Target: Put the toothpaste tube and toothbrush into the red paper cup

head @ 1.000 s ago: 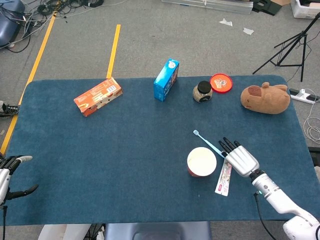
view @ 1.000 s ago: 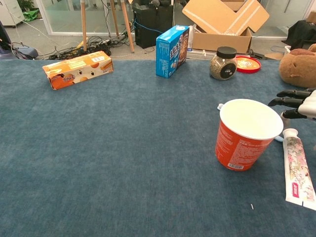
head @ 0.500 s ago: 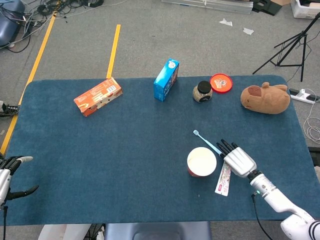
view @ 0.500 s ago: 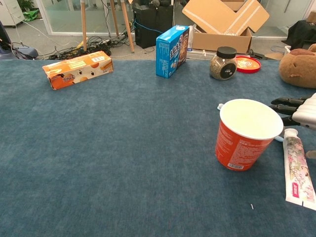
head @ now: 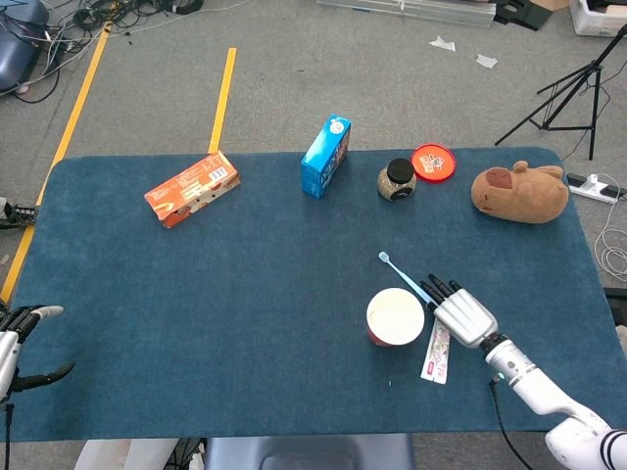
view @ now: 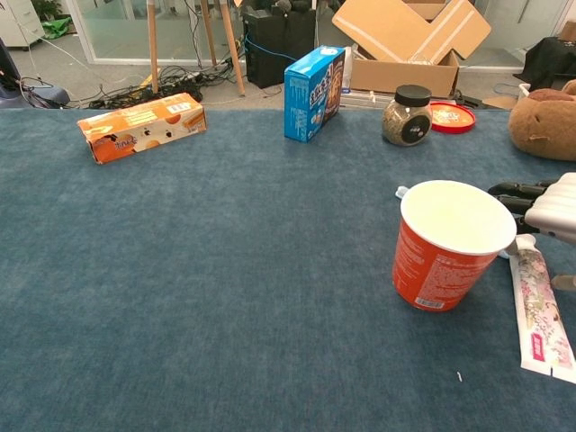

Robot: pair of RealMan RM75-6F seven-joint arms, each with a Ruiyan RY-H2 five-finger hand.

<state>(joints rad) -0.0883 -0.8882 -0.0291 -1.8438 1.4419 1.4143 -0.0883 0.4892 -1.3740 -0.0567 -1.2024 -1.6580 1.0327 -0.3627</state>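
The red paper cup (head: 395, 317) (view: 447, 243) stands upright on the blue table. Just to its right lies the white toothpaste tube (head: 437, 353) (view: 540, 309), flat on the cloth. A light blue toothbrush (head: 401, 273) lies behind the cup, its head (view: 401, 192) peeking out at the cup's left rim. My right hand (head: 461, 313) (view: 544, 205) hovers low over the cap end of the tube, fingers apart and stretched toward the brush, holding nothing. My left hand (head: 20, 338) shows at the left edge with its fingers apart, off the table's front left corner.
Along the far edge stand an orange box (head: 192, 188), a blue carton (head: 325, 155), a dark jar (head: 397, 180) with its red lid (head: 433, 162) beside it, and a brown plush toy (head: 520, 191).
My right hand has crept left and lower toward the cup, now sitting over the tube's cap end. The tube has turned slightly. The left hand has not moved.
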